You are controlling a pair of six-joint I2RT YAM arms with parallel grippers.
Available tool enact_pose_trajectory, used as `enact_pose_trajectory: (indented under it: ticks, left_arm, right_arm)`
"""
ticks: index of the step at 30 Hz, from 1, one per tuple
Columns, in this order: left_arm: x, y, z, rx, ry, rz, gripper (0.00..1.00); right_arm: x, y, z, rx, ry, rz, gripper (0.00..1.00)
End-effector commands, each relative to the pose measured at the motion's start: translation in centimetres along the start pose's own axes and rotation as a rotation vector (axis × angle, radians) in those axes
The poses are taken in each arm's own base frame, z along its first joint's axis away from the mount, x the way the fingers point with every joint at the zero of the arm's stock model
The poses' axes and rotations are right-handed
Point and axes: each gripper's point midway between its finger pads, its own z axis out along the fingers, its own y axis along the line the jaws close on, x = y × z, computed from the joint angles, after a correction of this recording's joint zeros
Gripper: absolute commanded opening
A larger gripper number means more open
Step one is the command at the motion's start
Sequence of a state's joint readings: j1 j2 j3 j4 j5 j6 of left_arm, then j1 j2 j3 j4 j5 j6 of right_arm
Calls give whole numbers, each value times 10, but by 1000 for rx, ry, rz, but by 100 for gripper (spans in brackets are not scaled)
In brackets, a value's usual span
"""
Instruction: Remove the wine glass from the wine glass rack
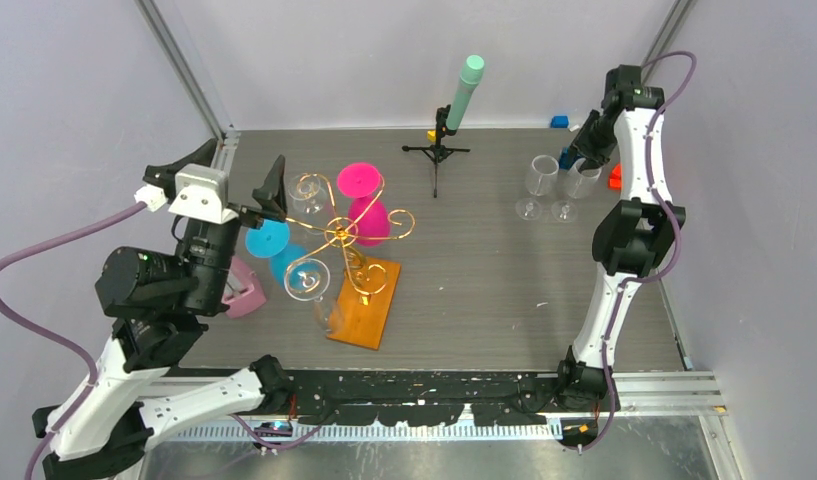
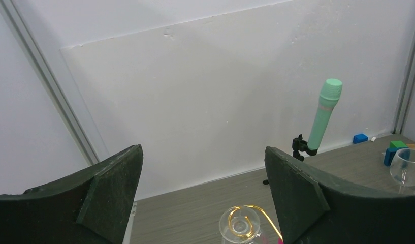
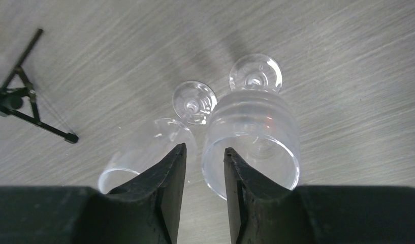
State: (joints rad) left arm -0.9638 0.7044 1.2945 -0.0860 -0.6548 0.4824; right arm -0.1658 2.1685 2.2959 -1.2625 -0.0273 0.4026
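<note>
Left wrist view: left hand (image 2: 202, 152) spread wide, empty, above a hanging clear wine glass (image 2: 240, 223). Top view: wine glass rack (image 1: 336, 235), gold wire spirals on an orange base, mid-left on the grey wood-grain tabletop (image 1: 484, 280). Right wrist view only: right hand (image 3: 205, 173) narrowly parted, astride the rim of a standing glass (image 3: 256, 137). White walls.
</note>
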Motion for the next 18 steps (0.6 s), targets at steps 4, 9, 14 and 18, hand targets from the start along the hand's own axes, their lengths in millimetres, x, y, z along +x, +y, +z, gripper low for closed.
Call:
enact_pose_trajectory:
  ticks: [4, 9, 14, 18]
  left_arm:
    - [-1, 0, 8, -40, 21, -44, 93]
    - [12, 2, 12, -111, 155, -112, 94]
    - [17, -8, 26, -116, 294, -83, 94]
    - [20, -27, 40, -48, 359, -95, 95]
  right_arm:
    - [-42, 21, -65, -99, -217, 45, 44]
    - [-44, 26, -95, -138, -279, 64, 45]
    - [-32, 36, -126, -223, -337, 83, 46]
    - [-16, 45, -143, -274, -346, 67, 48]
